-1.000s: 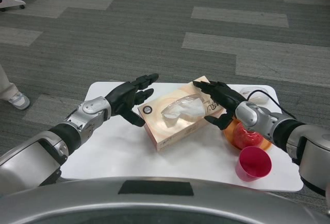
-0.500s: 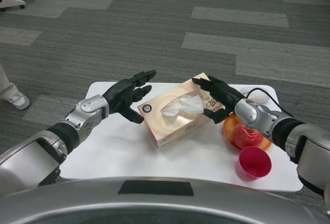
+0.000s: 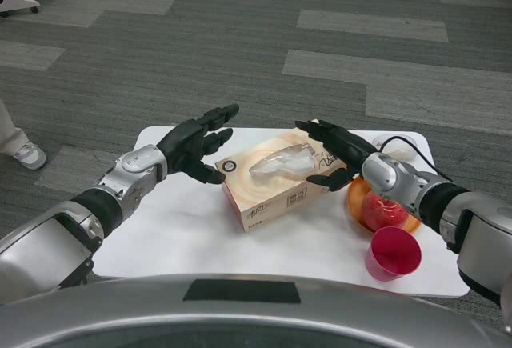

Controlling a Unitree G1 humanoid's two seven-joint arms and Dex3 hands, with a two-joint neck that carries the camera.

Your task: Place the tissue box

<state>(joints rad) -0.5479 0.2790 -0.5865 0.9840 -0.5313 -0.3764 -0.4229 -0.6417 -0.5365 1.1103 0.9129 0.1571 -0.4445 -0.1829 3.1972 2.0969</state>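
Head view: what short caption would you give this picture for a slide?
Both open hands, left hand and right hand, flank a tissue box on the white table.

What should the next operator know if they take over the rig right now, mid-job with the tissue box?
Left hand: open, fingers spread, just left of the tissue box, not touching it.
Right hand: open, at the box's right end; contact there is unclear.
Tissue box: flat on the white table, mid-table, a tissue sticking out of the top.
Nearby on the right: a red apple on an orange plate, and a red cup in front of them.
Done: box is resting on the table, neither hand gripping it.
Left: confirm the placement, then pull both hands clear without bumping the plate.
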